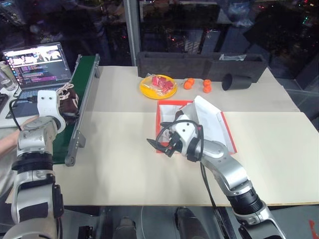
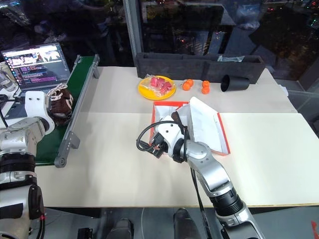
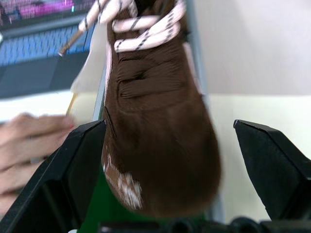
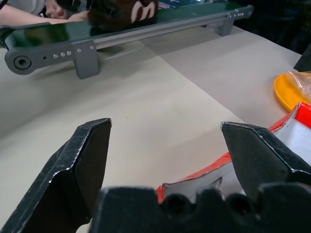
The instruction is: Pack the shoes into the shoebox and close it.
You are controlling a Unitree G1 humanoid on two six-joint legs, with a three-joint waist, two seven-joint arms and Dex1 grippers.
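The right pincer [image 1: 160, 144] hangs with its fingers spread wide and nothing between them, just over the near corner of the shoebox [image 1: 227, 132]. The box lies open right behind and beside it, with white paper showing inside. From the head camera a dark shape seems to lie in the box behind the pincer's wrist; whether that is a shoe already packed cannot be told.

Well off to the other side, the left pincer [image 3: 170, 165] is also fully open, its two fingers standing on either side of a brown shoe [image 3: 155, 131] with pale laces. The shoe's toe points toward the pincer, and the fingers are not pressing it. The shoe sits on the green conveyor [image 1: 84, 79]. A person's hand [image 3: 29, 145] lies just beside the left pincer's finger, with a laptop [image 1: 37, 62] further back.

Judged from this, the task is at most half done: this shoe has yet to be gripped, carried across and set in the box, and the lid is not yet closed.

Beyond the box stand a yellow plate [image 1: 158, 86], some small orange fruits [image 1: 197, 84], a black cup [image 1: 236, 82] and a long dark tray [image 1: 199, 63].
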